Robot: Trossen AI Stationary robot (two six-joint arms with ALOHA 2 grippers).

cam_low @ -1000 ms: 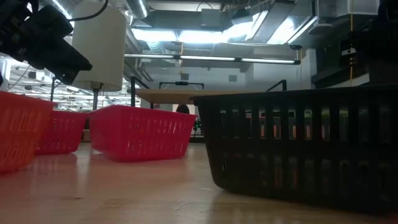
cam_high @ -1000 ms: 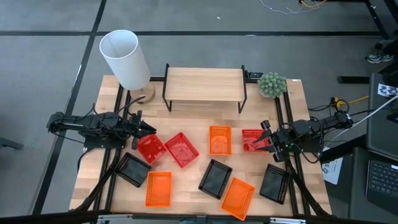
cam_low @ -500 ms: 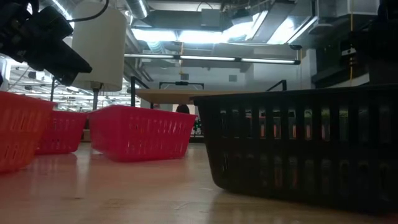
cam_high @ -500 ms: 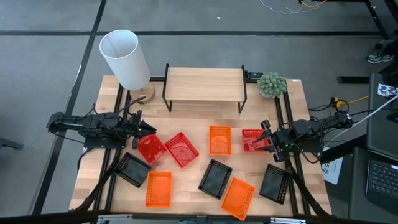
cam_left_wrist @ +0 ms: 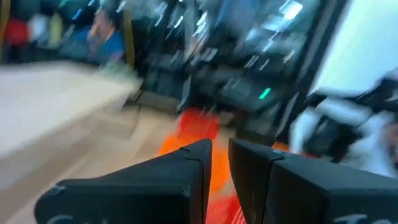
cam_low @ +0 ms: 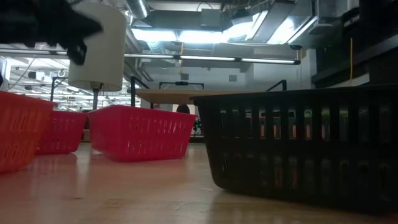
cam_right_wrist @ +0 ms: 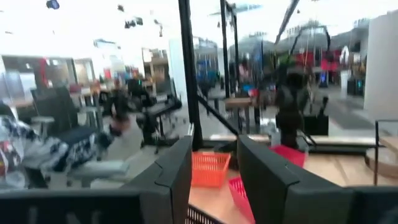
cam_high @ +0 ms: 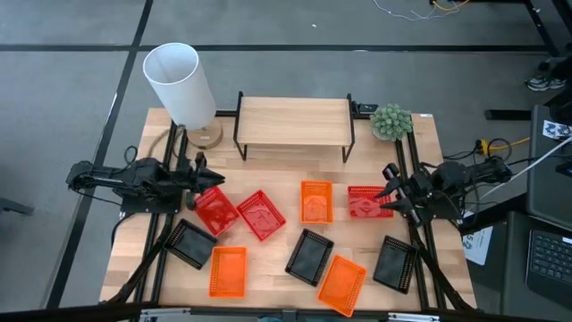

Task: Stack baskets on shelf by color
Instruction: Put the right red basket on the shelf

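Note:
Nine baskets lie on the table in front of the shelf (cam_high: 293,121): red ones (cam_high: 214,211) (cam_high: 261,215) (cam_high: 366,202), orange ones (cam_high: 315,200) (cam_high: 228,271) (cam_high: 342,283) and black ones (cam_high: 190,243) (cam_high: 309,256) (cam_high: 395,262). Each rests on its base. My left gripper (cam_high: 217,181) hovers high above the far edge of the leftmost red basket, pointing roughly level; its fingers (cam_left_wrist: 220,146) stand a narrow gap apart with nothing between them. My right gripper (cam_high: 387,191) hovers by the right end of the right red basket, open (cam_right_wrist: 214,146) and empty.
A white lamp shade (cam_high: 179,82) stands at the far left beside the shelf, and a small green plant (cam_high: 391,121) at the far right. Black frame rails (cam_high: 170,233) (cam_high: 416,224) run along both table sides. Bare wood (cam_high: 268,165) lies between shelf and baskets.
Both grippers have risen off the table. My left gripper has tipped its fingers upward above the leftmost red basket. My right gripper has lifted and drawn slightly toward the table's right edge, away from the right red basket. Its wrist has rolled a little. The baskets have stayed in place.

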